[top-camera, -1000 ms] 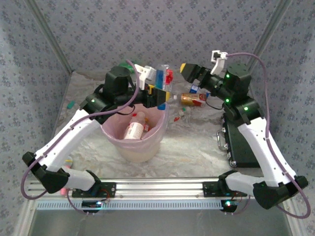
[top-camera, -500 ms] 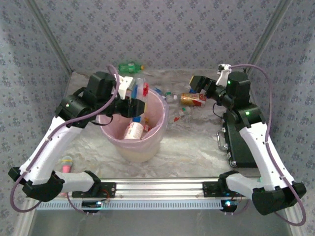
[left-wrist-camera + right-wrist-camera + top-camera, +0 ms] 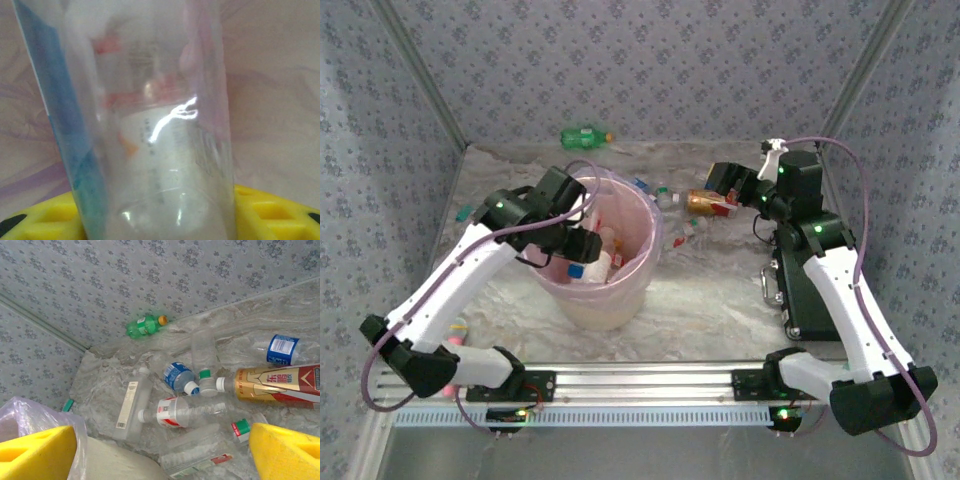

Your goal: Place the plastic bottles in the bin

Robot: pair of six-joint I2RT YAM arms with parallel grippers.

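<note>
A crinkled, foil-like worktop [image 3: 710, 290] is seen, closed in by patterned walls. Left of centre the round beige bin [image 3: 620, 300] is set, lined with a pink bag. The left arm [image 3: 450, 285] is bent over the bin's rim, and the left tool [image 3: 582, 243] is lowered into the bin's mouth. In the wrist view it is clamped on a clear bottle [image 3: 160, 150] with a blue label, gripped between yellow pads [image 3: 275, 210]. More bottles [image 3: 600, 265] are seen lying inside the bin beneath it.

The right arm [image 3: 840, 290] is stretched over a black case [image 3: 810, 305]. The right tool [image 3: 161, 449] is held above the loose bottles to the right of the bin, jaws wide apart with nothing between them.

On the worktop the largest loose bottle is a gold-and-red one [image 3: 280, 382], laid on its side. Just beside it a blue-labelled bottle [image 3: 282, 350] is found, and near the middle a second blue-labelled one [image 3: 176, 374]. A clear bottle with a red-and-white label [image 3: 172, 412] is placed below that. The green bottle [image 3: 584, 136] lies well apart, against the back wall. A small teal item [image 3: 67, 405] is seen at the left.
</note>
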